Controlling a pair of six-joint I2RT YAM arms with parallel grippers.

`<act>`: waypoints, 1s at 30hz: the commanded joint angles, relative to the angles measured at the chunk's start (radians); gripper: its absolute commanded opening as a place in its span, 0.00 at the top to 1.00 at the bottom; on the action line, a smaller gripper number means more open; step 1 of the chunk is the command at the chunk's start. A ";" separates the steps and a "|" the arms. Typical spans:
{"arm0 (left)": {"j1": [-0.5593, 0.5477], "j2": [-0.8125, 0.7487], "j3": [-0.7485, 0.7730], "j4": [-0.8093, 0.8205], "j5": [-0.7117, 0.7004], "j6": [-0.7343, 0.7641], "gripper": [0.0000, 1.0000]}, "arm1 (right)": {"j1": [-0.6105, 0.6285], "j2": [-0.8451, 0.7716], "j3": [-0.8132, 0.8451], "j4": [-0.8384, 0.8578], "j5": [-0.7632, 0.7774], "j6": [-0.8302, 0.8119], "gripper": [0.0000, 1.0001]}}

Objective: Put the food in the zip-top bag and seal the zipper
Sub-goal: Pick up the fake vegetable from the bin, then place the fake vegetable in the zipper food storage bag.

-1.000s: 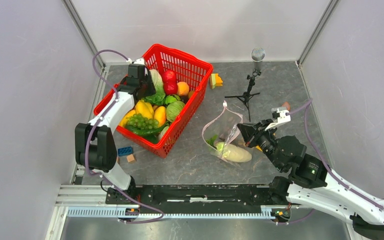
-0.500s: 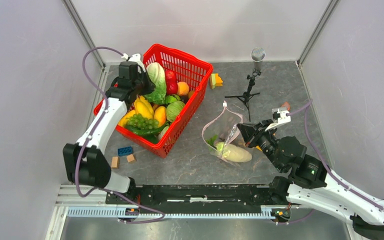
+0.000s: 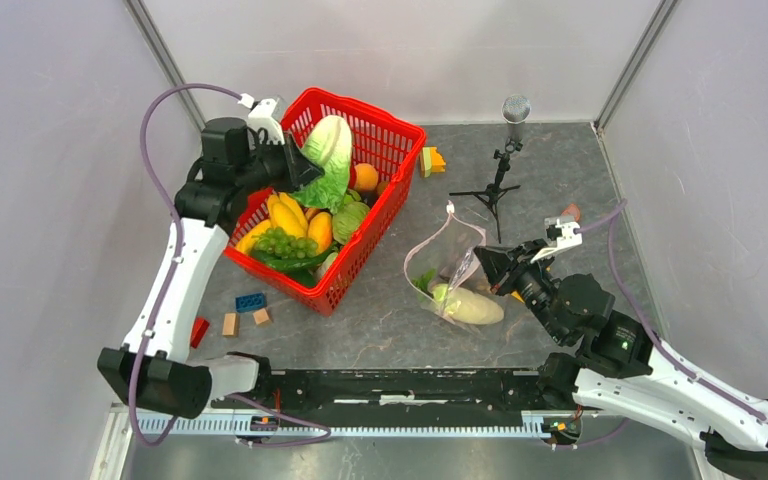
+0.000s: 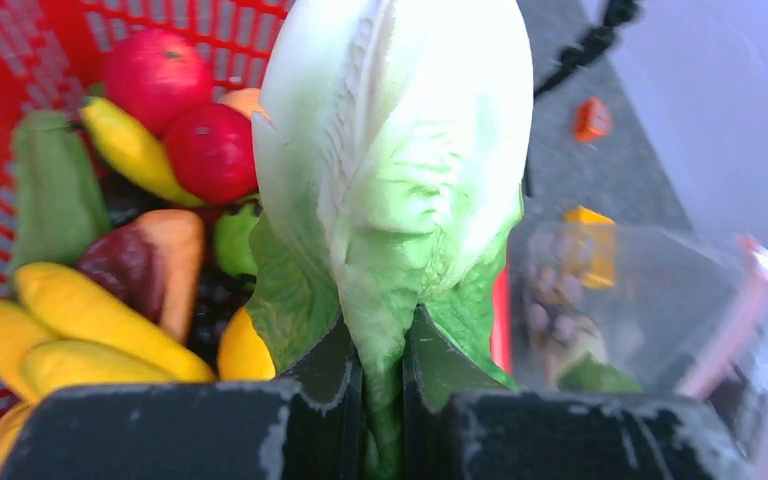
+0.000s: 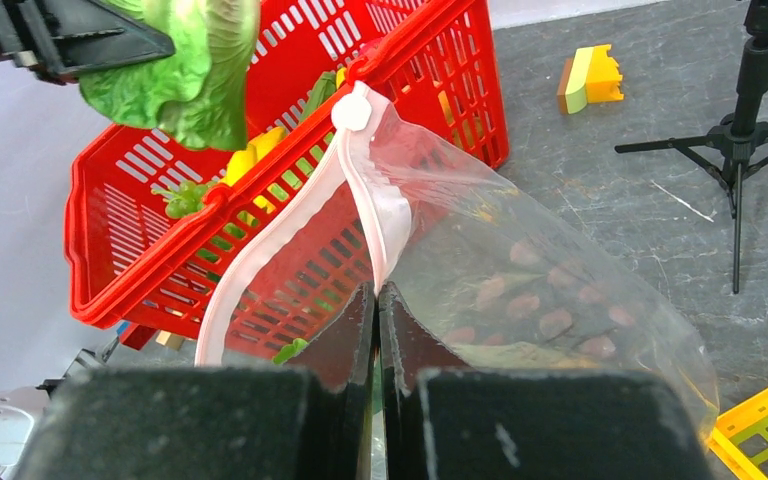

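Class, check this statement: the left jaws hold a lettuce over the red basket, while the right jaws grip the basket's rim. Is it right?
One slip: the right jaws grip the clear bag at its pink strip, not the basket's rim, as the right wrist view shows. The left jaws do hold the lettuce over the red basket.

Toy lettuce [image 4: 400, 180] looks like moulded plastic, ribbed, with a faint sheen. Clear zip-top bag [image 5: 560, 270]: glossy crinkled film; its zipper [image 5: 280, 225] is a smooth matt pink strip. Red basket [image 5: 160, 265]: glossy plastic mesh. Grey table [image 5: 610, 160]: matt, stone-veined. Black left gripper [image 4: 382, 370]: matt, edges scuffed pale.
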 commanded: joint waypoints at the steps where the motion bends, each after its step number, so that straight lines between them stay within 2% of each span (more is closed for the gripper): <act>1: -0.003 -0.079 0.056 -0.081 0.292 0.087 0.98 | -0.001 0.006 -0.016 0.067 -0.015 -0.028 0.95; 3: -0.008 -0.091 0.070 -0.148 0.366 0.126 0.98 | -0.001 0.012 -0.015 0.081 -0.025 -0.035 0.95; 5: -0.039 -0.099 0.109 -0.294 0.380 0.216 0.98 | -0.001 0.026 -0.009 0.088 -0.042 -0.045 0.95; 8: -0.148 -0.140 0.123 -0.395 0.282 0.295 0.98 | -0.001 0.051 0.005 0.088 -0.062 -0.056 0.95; 10: -0.243 -0.144 0.126 -0.428 0.246 0.302 0.98 | -0.001 0.067 0.006 0.096 -0.066 -0.055 0.96; 14: -0.442 -0.123 0.174 -0.518 0.073 0.301 0.98 | 0.000 0.082 -0.011 0.134 -0.052 -0.046 0.96; 21: -0.533 -0.121 0.213 -0.552 0.017 0.254 0.98 | -0.001 0.175 0.011 0.196 -0.094 -0.049 0.97; 30: -0.647 -0.012 0.247 -0.635 -0.183 0.174 0.98 | -0.001 0.228 0.006 0.252 -0.135 -0.066 0.98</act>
